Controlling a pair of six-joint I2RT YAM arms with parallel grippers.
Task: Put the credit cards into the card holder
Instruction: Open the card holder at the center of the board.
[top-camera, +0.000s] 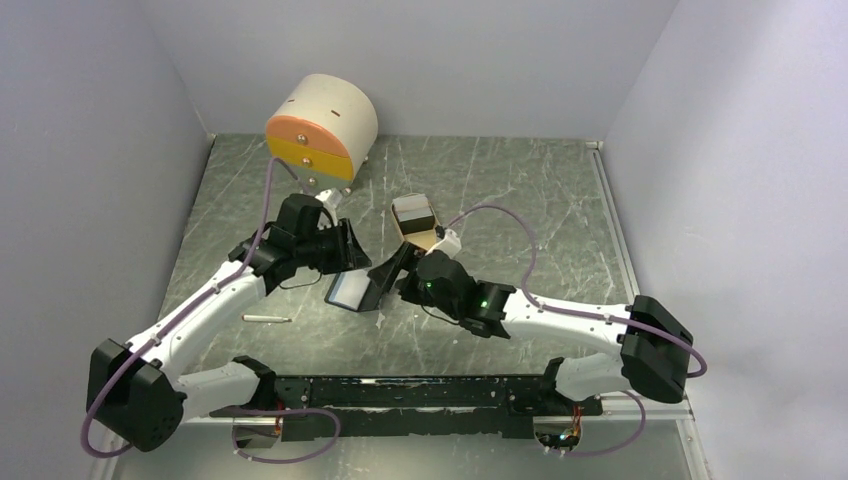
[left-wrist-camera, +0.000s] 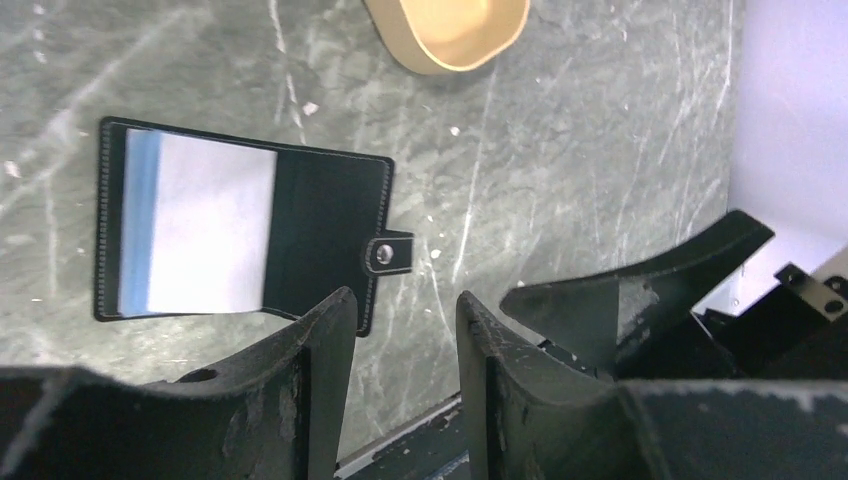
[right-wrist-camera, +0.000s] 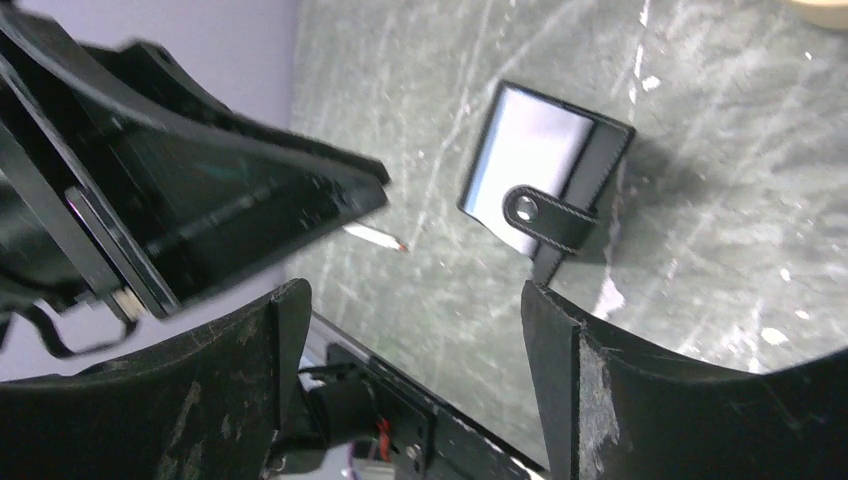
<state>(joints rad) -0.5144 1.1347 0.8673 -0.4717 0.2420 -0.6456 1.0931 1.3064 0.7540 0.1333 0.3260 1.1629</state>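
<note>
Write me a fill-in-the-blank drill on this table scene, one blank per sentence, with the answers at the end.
1. The card holder lies on the table, with a ____ card showing inside it.
2. Beside that card, a strip of the holder's inner face is ____.
3. The left gripper and right gripper both have open jaws holding ____.
4. The oval tray beyond the holder is ____ in colour.
Missing words: white; blue; nothing; tan.
</note>
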